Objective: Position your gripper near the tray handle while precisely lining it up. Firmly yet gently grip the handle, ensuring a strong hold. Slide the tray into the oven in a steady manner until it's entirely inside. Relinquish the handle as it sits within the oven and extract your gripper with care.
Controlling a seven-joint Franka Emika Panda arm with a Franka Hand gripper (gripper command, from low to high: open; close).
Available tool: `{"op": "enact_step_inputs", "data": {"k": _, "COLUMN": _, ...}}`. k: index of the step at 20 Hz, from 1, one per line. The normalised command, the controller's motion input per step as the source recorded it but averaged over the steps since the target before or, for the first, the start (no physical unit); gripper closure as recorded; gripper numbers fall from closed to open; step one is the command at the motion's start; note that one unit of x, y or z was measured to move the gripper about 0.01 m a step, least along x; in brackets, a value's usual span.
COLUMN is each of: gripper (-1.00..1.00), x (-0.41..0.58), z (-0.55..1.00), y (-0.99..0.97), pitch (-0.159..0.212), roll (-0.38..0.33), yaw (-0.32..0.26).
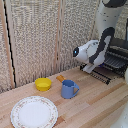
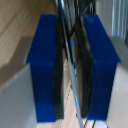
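Observation:
The oven (image 1: pixel 118 54) stands at the exterior view's right, and the tray (image 1: pixel 103 75), a dark wire rack, sticks out of its front. My gripper (image 1: pixel 89 69) hangs at the tray's front edge, angled down onto it. The wrist view shows the tray handle (image 2: pixel 66 35) as a thin metal bar running between the two blue fingers (image 2: pixel 46 70). My gripper (image 2: pixel 71 70) is still closing around this bar, with gaps between it and the black pads. In the exterior view the hand hides the fingers and the bar.
A blue mug (image 1: pixel 69 89) stands on the wooden table (image 1: pixel 95 102) just left of the tray. Farther left are a small orange object (image 1: pixel 60 78) and a yellow bowl (image 1: pixel 43 84). A round patterned plate (image 1: pixel 34 111) is at the front. A woven screen (image 1: pixel 40 35) backs the table.

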Motion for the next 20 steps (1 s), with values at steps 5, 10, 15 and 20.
{"op": "enact_step_inputs", "data": {"k": 5, "gripper": 1.0, "x": -0.109, "z": 0.36, "y": -0.65, "pitch": 0.0, "roll": 0.001, "yaw": 0.023}}
{"op": "enact_step_inputs", "data": {"k": 10, "gripper": 1.0, "x": -0.206, "z": 0.59, "y": -0.81, "pitch": -0.012, "roll": 0.049, "yaw": 0.008}}
{"op": "enact_step_inputs", "data": {"k": 15, "gripper": 1.0, "x": -0.247, "z": 0.71, "y": -0.86, "pitch": -0.035, "roll": 0.1, "yaw": -0.007}}
{"op": "enact_step_inputs", "data": {"k": 20, "gripper": 1.0, "x": -0.338, "z": 0.62, "y": -0.79, "pitch": -0.052, "roll": 0.103, "yaw": -0.003}}
